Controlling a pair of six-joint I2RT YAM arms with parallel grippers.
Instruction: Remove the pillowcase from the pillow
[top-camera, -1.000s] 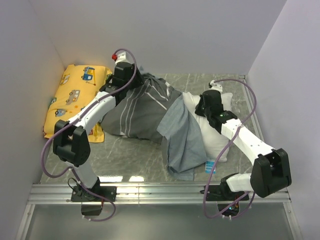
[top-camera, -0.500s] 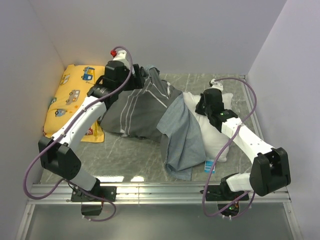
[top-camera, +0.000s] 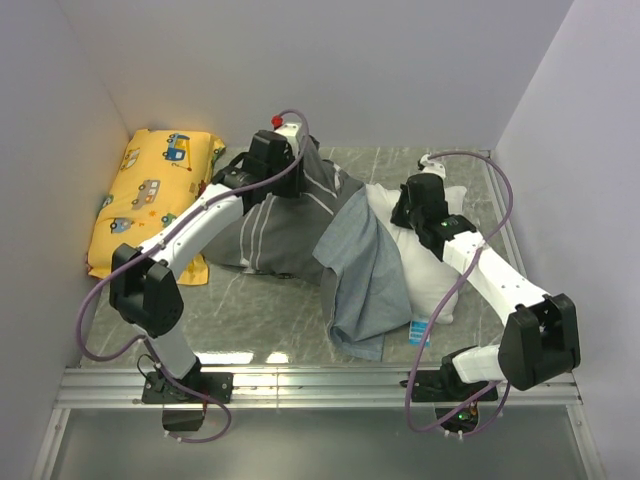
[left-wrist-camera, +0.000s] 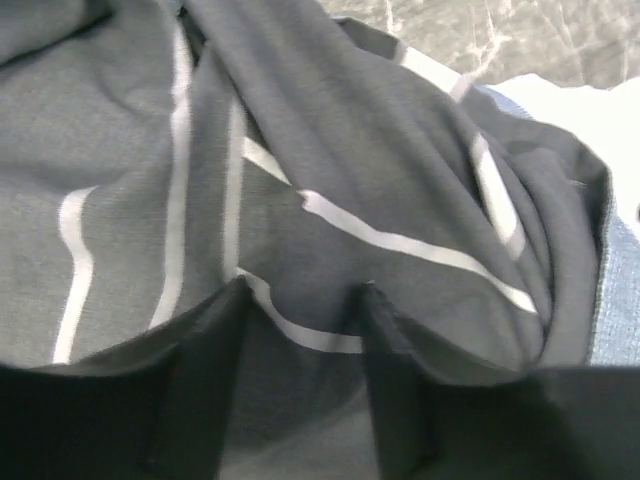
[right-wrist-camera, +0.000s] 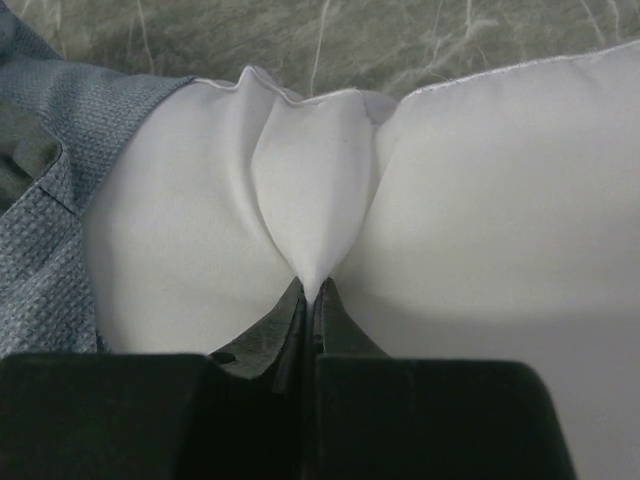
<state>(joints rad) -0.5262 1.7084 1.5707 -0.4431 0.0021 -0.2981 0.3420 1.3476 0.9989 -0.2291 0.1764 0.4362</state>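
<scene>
The grey-blue pillowcase (top-camera: 290, 225) lies bunched in the middle of the table, dark striped face up on the left, and its lighter face drapes over the left end of the white pillow (top-camera: 442, 280). My left gripper (top-camera: 293, 172) is at the pillowcase's far top edge. In the left wrist view its jaws (left-wrist-camera: 302, 290) stand apart, pressed onto the dark striped fabric (left-wrist-camera: 350, 150). My right gripper (top-camera: 407, 215) is on the pillow's far end. In the right wrist view it (right-wrist-camera: 312, 290) is shut on a pinched fold of the white pillow (right-wrist-camera: 480, 200).
A yellow cartoon-car cushion (top-camera: 150, 200) lies against the left wall. A small blue tag (top-camera: 420, 332) shows at the pillow's near corner. Walls close in at the left, back and right. A metal rail (top-camera: 320, 385) runs along the near edge.
My left arm has swung right from near the yellow cushion to the pillowcase's top edge. The right arm and the pillow have stayed put.
</scene>
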